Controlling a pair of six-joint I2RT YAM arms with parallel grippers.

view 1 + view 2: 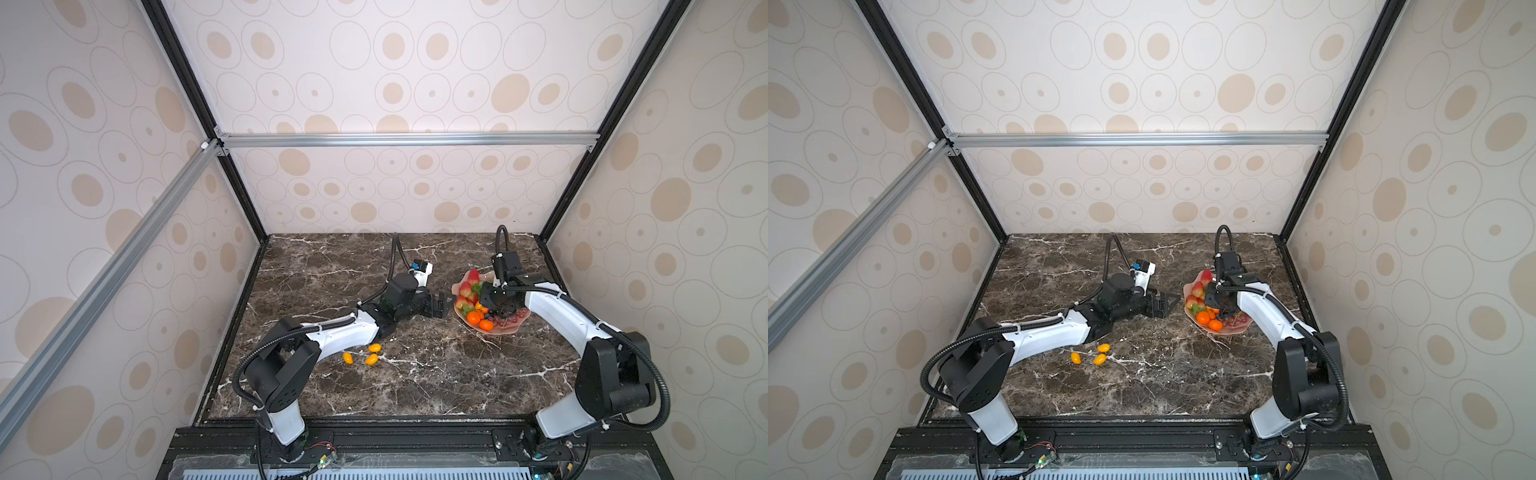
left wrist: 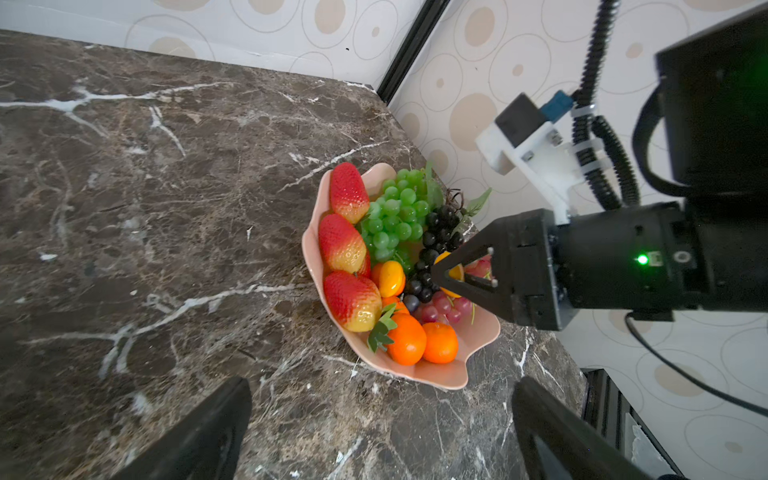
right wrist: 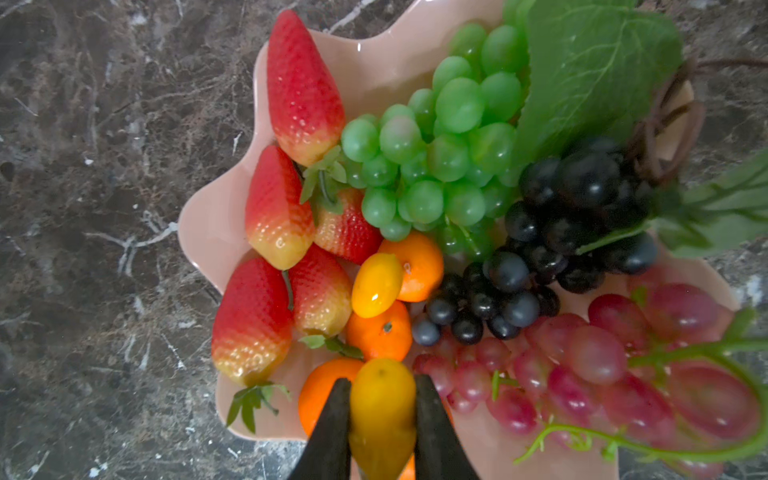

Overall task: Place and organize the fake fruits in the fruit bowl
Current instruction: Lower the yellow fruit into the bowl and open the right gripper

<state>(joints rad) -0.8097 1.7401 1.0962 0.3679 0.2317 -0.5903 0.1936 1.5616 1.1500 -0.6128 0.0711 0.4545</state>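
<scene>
Three oval fruits [image 1: 371, 359] lay loose on the table [image 1: 415, 374], eight o'clock of the fruit bowl [image 2: 440, 378], not yet collected. Left gripper [image 1: 439, 305], wide and empty, stood at its nine o'clock. Right gripper [image 3: 382, 384] pinched a fourth oval fruit [image 3: 382, 419] over the bowl, presumably for release.

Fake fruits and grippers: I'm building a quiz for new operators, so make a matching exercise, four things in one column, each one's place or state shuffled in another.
1. left gripper
2. right gripper
3. three loose oval fruits
4. strawberries

A. in the fruit bowl, along its rim
B. open, holding nothing
C. on the table, outside the bowl
D. shut on a yellow oval fruit over the bowl

Pairs: 1-B, 2-D, 3-C, 4-A.
</scene>
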